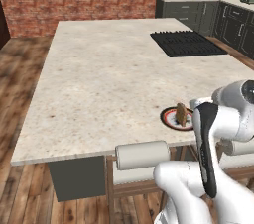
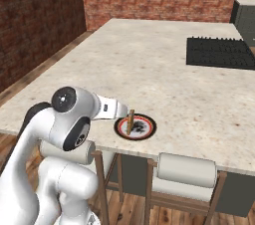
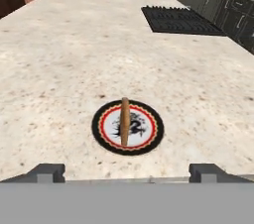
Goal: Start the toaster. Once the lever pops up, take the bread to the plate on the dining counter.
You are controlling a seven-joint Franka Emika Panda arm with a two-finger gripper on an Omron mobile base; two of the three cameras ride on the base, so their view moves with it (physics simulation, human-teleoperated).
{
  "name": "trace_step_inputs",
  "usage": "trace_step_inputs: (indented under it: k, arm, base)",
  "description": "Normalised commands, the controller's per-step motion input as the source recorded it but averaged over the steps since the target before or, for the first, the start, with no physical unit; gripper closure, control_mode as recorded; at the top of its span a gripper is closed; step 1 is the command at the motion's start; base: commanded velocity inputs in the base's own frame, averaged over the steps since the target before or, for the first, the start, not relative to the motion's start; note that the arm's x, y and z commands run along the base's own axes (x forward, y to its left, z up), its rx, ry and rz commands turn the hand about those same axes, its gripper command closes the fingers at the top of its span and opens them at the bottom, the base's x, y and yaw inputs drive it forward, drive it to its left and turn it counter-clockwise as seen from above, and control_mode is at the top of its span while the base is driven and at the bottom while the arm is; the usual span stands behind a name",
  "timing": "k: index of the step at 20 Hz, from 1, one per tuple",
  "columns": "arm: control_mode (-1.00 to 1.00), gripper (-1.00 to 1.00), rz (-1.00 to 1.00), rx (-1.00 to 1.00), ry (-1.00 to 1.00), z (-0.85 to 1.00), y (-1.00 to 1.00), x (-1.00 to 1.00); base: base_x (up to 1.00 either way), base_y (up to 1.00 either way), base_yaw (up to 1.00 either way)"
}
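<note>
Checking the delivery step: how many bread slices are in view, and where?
1. The bread stands on edge, upright, on the plate near the dining counter's near edge, in front of the open gripper. No other slice shows.

One bread (image 3: 125, 121), one plate (image 3: 149, 136), one dining counter (image 1: 99, 79), two stools (image 2: 187, 171)

The arm is folded low, its tool (image 3: 127, 172) wide open and empty
</note>
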Motion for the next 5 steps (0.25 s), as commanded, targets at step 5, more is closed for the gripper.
trace_step_inputs:
  k: [5]
  arm:
    - [-1.0,-1.0,-0.01,0.01,0.0,0.45,0.17,-0.74]
  base:
    - [0.0,0.0,0.0]
